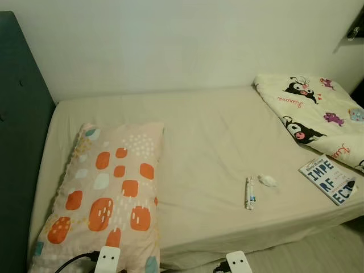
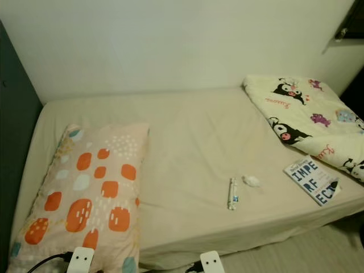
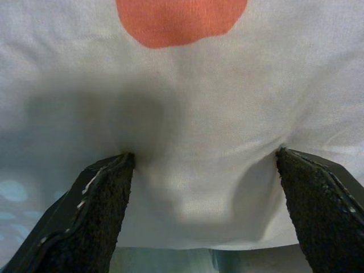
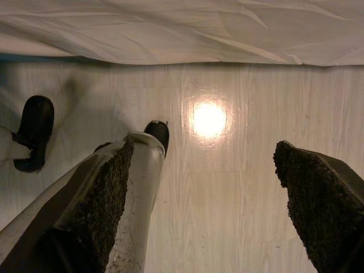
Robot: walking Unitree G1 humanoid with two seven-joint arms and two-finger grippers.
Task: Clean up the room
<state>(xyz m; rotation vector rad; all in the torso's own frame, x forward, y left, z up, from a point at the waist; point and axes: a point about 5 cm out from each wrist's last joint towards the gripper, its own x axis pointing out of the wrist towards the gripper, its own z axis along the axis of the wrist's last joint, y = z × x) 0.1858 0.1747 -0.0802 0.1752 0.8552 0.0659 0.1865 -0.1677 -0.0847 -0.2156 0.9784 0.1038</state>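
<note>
Left gripper (image 3: 205, 165) fingers apart, tips on pillow (image 3: 187, 102); right gripper (image 4: 205, 165) fingers apart over floor (image 4: 227, 216)

The sheet (image 1: 205, 142) is plain beige, under an off-white wall (image 1: 170, 40). The headboard (image 1: 20, 131) is dark teal. The pillow (image 1: 108, 193) is pale pinkish-beige with orange blobs, a few white and pale blue ones, and small white dots; in the left wrist view its cloth looks near white with one orange patch. The blanket (image 1: 318, 111) is cream, printed with black-and-white cartoon figures, red script and small purple and blue motifs. The book (image 1: 330, 179) has a white cover with large dark blue letters. The tube (image 1: 249, 193) is white with what may be blue print. The crumpled wad (image 1: 268, 181) is white. The floor (image 4: 227, 187) is pale wood-grain plank. Both grippers' fingers (image 3: 96, 210) are black.
</note>
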